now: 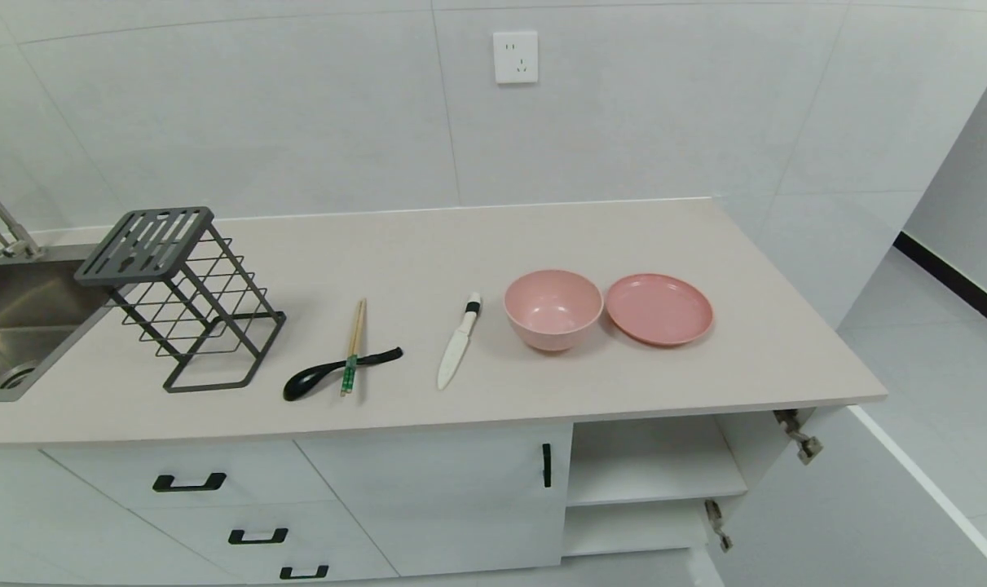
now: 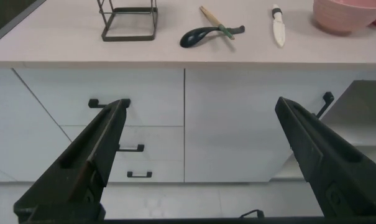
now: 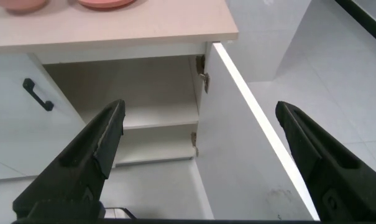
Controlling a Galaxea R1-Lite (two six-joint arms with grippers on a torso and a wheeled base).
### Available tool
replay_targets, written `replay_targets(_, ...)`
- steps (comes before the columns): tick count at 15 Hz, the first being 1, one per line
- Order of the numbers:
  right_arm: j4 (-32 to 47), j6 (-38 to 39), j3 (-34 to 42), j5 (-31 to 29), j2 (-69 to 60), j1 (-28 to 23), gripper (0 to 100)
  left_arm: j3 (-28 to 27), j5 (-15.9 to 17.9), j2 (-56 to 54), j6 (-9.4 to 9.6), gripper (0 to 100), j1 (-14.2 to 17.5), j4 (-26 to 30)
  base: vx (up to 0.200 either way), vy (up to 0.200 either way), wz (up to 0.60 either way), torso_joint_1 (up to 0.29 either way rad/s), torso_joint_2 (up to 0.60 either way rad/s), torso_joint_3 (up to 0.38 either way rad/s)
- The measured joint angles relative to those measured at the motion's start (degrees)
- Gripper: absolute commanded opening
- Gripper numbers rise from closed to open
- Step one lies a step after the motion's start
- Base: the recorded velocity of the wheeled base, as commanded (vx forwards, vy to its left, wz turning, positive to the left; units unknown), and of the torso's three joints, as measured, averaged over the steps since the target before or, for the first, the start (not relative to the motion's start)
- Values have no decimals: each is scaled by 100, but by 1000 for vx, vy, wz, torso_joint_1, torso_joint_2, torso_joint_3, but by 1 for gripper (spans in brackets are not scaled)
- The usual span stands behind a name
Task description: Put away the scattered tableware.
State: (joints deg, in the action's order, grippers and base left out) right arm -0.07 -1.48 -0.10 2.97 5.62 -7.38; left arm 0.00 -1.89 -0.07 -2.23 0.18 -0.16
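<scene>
Your left gripper [image 2: 201, 109] spread wide facing the drawers [image 2: 153, 90], your right gripper [image 3: 200, 109] likewise released facing the open cabinet [image 3: 156, 87], bowl [image 1: 552, 308] on the counter [image 1: 460, 244], plate [image 1: 658, 308] just beside at its 3 o'clock, knife [image 1: 459, 342] at 9, chopsticks [image 1: 353, 338] crossing the spoon [image 1: 306, 381] farther toward 9, rack [image 1: 183, 293] beyond

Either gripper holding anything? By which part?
Nothing is held. The left gripper and right gripper are both open and empty. The bowl, plate, knife, chopsticks and spoon lie on the countertop.
</scene>
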Motion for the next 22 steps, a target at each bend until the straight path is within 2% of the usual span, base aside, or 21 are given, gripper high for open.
replay_targets(2,2,2,0,0,0,0,100,0,0,0,5,100,2,2,200,200,0,2,2,-2)
replay_targets(9,2,0,0,2,5,-4,100,0,-7,0,2,100,0,11,0,0,0,0,0,0)
replay_targets(14,5,20,0,-5,5,2,100,0,-2,0,-1,100,11,0,0,0,-600,-1,3,1)
replay_targets(22,2,11,0,0,7,0,100,-2,0,0,5,100,2,0,25,0,0,0,0,0)
